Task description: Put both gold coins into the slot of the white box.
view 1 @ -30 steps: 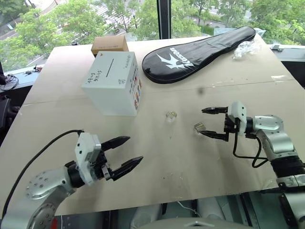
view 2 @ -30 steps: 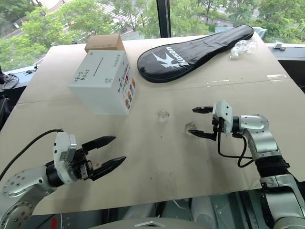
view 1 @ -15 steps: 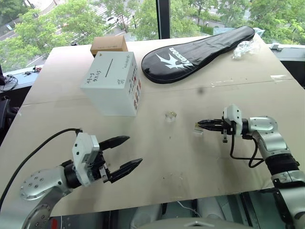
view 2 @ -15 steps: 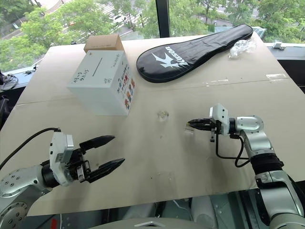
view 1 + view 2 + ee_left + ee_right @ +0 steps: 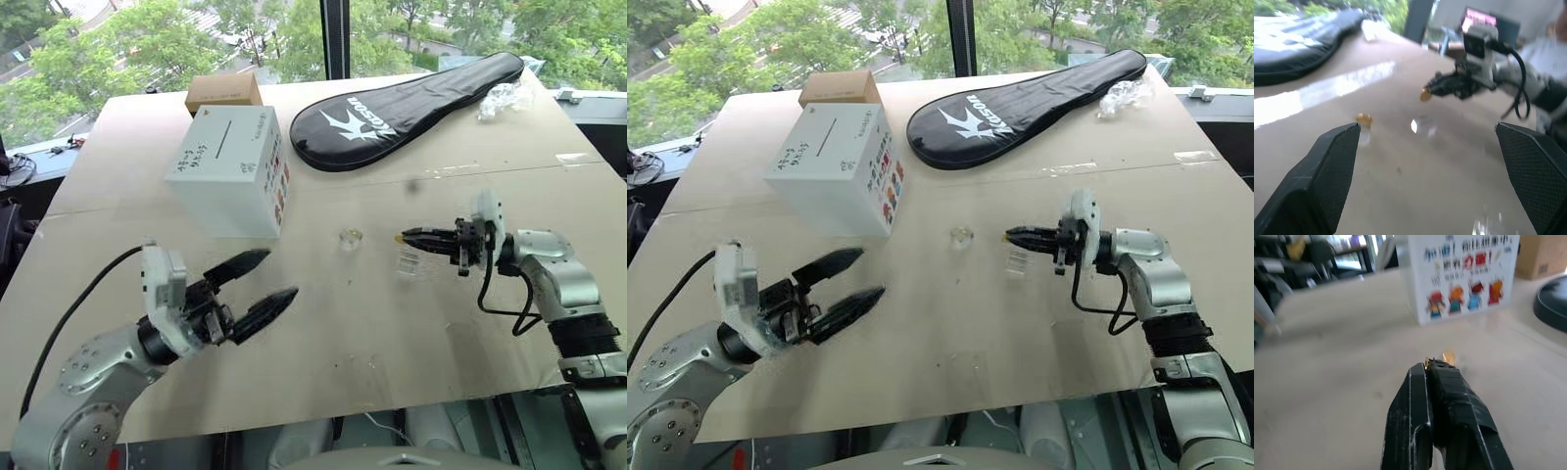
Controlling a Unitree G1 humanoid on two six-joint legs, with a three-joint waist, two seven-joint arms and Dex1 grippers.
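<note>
Right claw [image 5: 404, 236] pinches gold coin [image 5: 1425, 94]; white box [image 5: 230, 172] apart

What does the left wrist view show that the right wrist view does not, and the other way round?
Left wrist view alone: the open left gripper, the whole right gripper seen from the side with a gold coin pinched at its tip, and the black racket cover.

Right wrist view alone: the picture side of the white box and the brown cardboard box behind it.

Both: the tan table, the shut right gripper, its pinched coin, and the second gold coin lying on the table.
</note>
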